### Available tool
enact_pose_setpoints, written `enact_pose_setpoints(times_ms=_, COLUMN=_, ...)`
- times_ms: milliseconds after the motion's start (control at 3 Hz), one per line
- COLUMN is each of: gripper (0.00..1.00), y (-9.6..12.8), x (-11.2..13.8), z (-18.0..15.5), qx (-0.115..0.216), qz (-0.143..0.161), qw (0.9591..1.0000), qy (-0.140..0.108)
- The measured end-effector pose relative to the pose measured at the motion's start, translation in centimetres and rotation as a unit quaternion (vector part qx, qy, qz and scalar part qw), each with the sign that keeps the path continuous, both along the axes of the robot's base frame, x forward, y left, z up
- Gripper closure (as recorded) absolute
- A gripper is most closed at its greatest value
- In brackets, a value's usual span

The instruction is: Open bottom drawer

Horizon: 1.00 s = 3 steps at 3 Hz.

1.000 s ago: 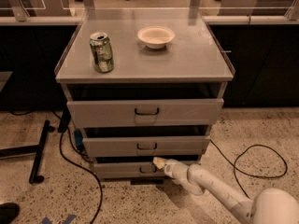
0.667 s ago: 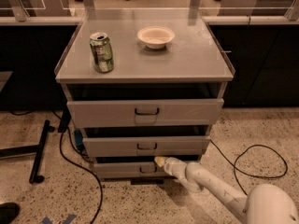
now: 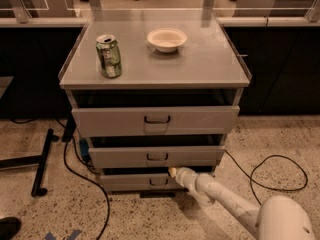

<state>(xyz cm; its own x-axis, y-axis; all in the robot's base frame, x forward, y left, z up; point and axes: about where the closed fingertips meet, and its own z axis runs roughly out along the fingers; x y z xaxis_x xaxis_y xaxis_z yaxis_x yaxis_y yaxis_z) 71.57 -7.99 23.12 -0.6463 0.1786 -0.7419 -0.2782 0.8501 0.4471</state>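
Note:
A light grey cabinet has three drawers. The bottom drawer point(image 3: 130, 182) is the slimmest front, lowest down, with a small black handle point(image 3: 158, 181) at its middle. It stands slightly out from the cabinet. My gripper point(image 3: 173, 172) is at the end of a white arm that reaches in from the lower right. Its tip is just above and right of the bottom drawer's handle, at the top edge of that drawer front.
The middle drawer point(image 3: 156, 156) and the top drawer point(image 3: 155, 120) are above. A green can point(image 3: 109, 56) and a white bowl point(image 3: 167, 39) stand on the cabinet top point(image 3: 210, 64). Black cables point(image 3: 280, 174) lie on the floor at both sides. A black stand foot point(image 3: 42, 161) is at left.
My gripper has moved a little down, still at the bottom drawer's top edge, right of the handle. The drawers look unchanged.

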Motion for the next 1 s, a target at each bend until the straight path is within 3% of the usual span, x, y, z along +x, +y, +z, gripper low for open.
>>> enact_pose_setpoints(times_ms=333, gripper=1.0, y=-0.3, x=0.6, z=-0.4, qx=-0.019, qz=-0.012, qw=0.9997, qy=-0.008)
enact_pose_setpoints(times_ms=1000, gripper=1.0, y=-0.8, x=1.5, z=-2.6, qx=-0.049, qz=-0.02, qw=0.9986, qy=0.012)
